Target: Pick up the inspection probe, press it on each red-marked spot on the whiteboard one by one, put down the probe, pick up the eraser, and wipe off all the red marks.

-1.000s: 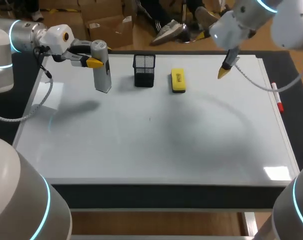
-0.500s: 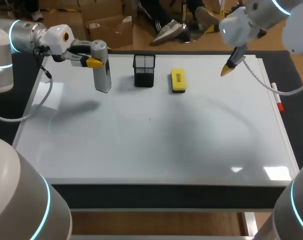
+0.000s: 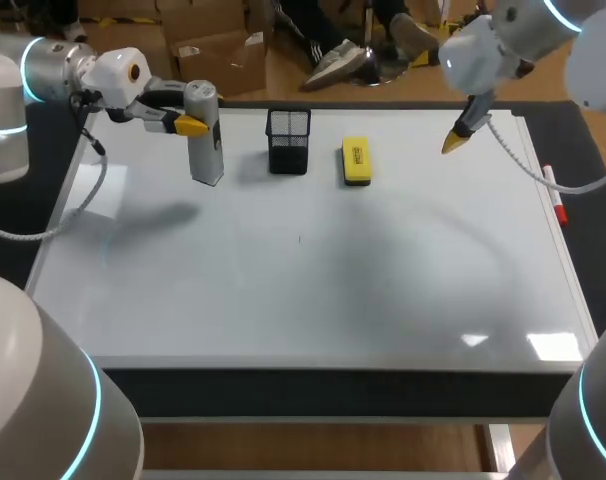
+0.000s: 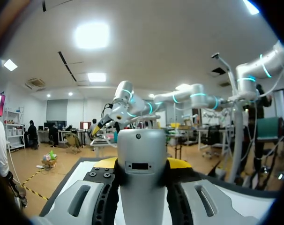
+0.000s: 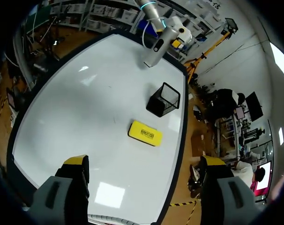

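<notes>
The left gripper (image 3: 188,122) is clamped on the upper part of the inspection probe (image 3: 205,150), upright between its fingers, a stiff, smooth, seemingly light cylinder that could slip unless gripped squarely; the right gripper (image 3: 455,140) hangs spread and empty.

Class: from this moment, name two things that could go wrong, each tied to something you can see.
1. The left gripper holds the inspection probe by its upper part, so pressing down might tilt it or let it slip.
2. The black mesh holder stands close beside the probe; a sideways sweep could knock it over.
</notes>
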You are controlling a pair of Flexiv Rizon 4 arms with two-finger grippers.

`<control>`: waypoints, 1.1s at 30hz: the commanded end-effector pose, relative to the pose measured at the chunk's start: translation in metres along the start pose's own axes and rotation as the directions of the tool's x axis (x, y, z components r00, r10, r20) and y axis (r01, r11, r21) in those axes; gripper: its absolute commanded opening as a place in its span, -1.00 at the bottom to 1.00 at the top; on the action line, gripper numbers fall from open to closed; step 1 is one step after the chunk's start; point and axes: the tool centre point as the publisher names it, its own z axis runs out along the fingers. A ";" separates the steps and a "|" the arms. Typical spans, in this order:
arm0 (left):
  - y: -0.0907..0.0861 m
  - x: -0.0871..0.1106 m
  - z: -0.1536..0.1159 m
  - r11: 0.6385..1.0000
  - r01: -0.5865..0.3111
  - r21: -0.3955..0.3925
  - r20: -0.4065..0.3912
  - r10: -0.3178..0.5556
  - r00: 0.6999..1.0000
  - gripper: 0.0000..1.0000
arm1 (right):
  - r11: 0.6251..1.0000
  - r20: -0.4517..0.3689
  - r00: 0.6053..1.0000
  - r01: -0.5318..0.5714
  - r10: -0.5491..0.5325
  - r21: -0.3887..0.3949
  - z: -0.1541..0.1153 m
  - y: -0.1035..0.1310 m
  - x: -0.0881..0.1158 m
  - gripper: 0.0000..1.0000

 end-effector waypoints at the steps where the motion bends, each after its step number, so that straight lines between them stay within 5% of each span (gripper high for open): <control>1: -0.017 -0.012 0.011 1.000 -0.001 -0.025 -0.033 0.000 0.999 -1.00 | 1.000 -0.003 1.000 0.001 -0.001 0.003 0.000 0.000 0.000 1.00; 15: -0.060 -0.026 0.035 1.000 0.007 -0.011 0.028 -0.007 1.000 -1.00 | 1.000 -0.003 1.000 0.001 -0.001 0.003 0.000 0.000 0.000 1.00; 33: -0.077 -0.068 0.071 0.998 -0.057 0.007 0.132 0.055 0.990 -1.00 | 1.000 -0.003 1.000 0.001 -0.001 0.003 0.000 0.000 0.000 1.00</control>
